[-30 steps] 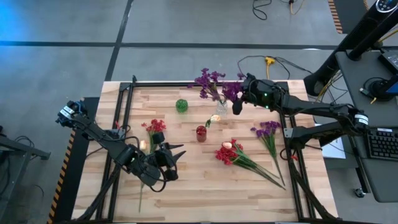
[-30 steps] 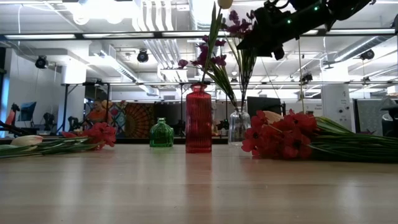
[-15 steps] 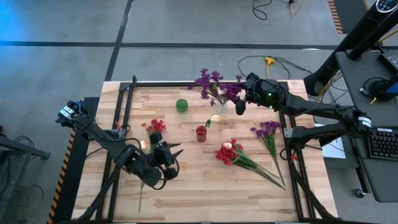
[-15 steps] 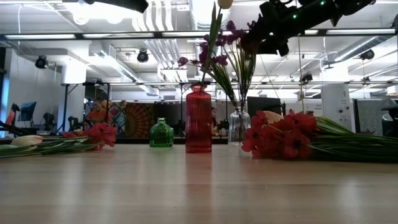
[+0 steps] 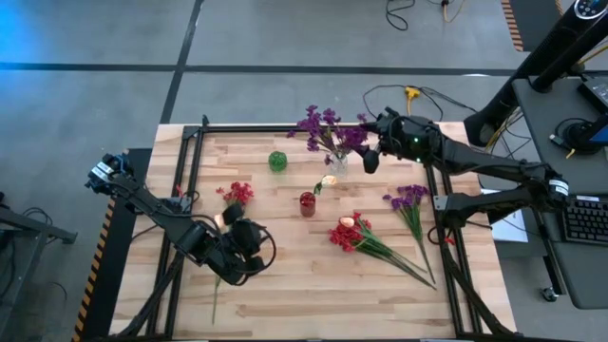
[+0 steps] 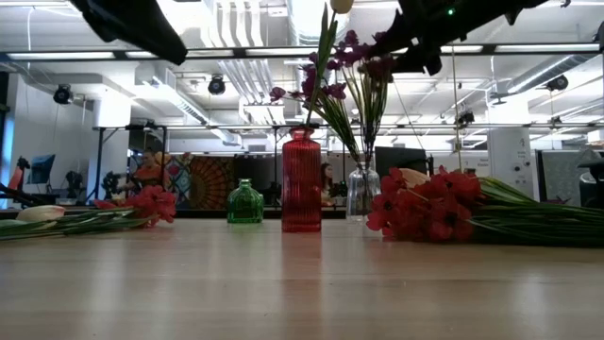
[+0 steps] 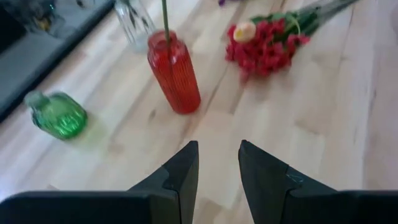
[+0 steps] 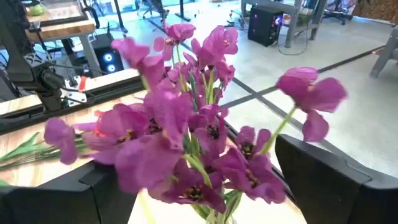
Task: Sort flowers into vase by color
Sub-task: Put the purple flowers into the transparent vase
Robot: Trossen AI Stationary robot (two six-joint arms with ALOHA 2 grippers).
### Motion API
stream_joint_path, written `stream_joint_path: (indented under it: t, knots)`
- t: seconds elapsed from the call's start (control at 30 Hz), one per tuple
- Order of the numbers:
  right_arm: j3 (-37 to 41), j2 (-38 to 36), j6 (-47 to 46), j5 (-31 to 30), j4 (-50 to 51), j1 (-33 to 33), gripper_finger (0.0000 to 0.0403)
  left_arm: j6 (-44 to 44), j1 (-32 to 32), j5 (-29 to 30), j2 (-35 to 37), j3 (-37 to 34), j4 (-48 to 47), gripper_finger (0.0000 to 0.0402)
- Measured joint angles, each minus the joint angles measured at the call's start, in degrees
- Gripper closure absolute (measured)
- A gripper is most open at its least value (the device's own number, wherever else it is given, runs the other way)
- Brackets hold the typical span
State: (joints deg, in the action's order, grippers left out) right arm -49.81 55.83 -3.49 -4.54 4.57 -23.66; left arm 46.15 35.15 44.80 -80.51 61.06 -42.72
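Purple flowers (image 5: 328, 128) stand with their stems in a clear vase (image 5: 337, 166). My right gripper (image 5: 371, 157) hangs open just right of them, level with the blossoms (image 8: 186, 124), one finger on either side. A cream flower (image 5: 329, 180) stands in the red vase (image 5: 307, 203). The green vase (image 5: 276, 161) holds nothing. My left gripper (image 5: 249, 235) hovers open above the table's near left part, pointing slantwise down at the red vase (image 7: 174, 71), nothing between its fingers (image 7: 183, 171).
Lying flat on the table are a bunch of red flowers with one cream bud (image 5: 347, 235), a purple sprig (image 5: 408, 199) toward the right edge, and a red sprig with a cream bud (image 5: 237, 193) just beyond my left gripper. Bare wood stretches along the near edge.
My right gripper has opened wide, let go of the purple flowers, and drawn up and a little toward the table's right edge. The flowers stay standing in the clear vase. My left gripper has rolled and tipped downward over the same spot.
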Motion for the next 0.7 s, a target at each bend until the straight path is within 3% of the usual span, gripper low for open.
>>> stream_joint_path:
  t: [0.3,0.7]
  knots:
    - [-4.8,0.0,-0.4,0.0,9.1,0.0,0.0061,4.5,0.0,-7.0,0.0,0.0,-2.2,0.0304]
    - [-11.5,-0.1,-4.5,0.0,20.9,0.0,0.0062,4.6,0.0,-6.5,0.0,0.0,-2.2,0.0304]
